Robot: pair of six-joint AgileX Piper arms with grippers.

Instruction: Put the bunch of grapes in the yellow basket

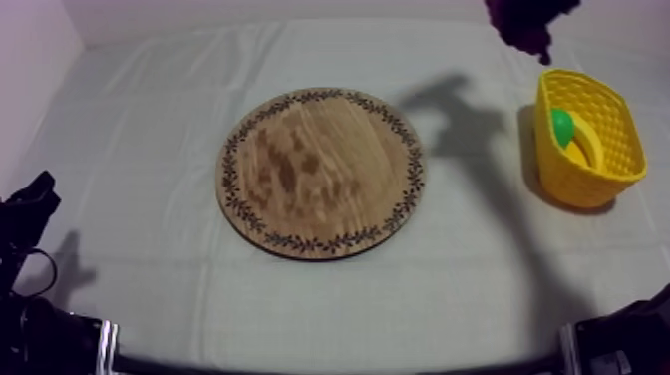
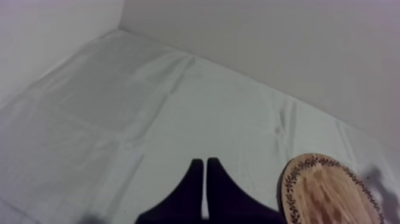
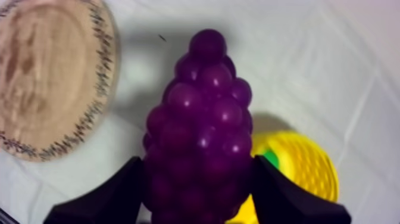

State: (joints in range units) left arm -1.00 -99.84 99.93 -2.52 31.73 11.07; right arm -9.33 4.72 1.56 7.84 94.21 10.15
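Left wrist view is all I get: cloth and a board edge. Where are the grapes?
Observer: The grapes are off the board, gripped in the right hand.
Operator: And the drop spot?
Observer: The basket sits at the table's right. The grapes hang above the cloth beside it, not in it.
Operator: Is it empty?
Observer: No, something green and a banana lie inside.

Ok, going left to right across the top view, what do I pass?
First the black left claw → round wooden board with patterned rim → yellow lattice basket. The purple bunch of grapes, up at the far edge, overlaps the basket's span, so it stays unranked.
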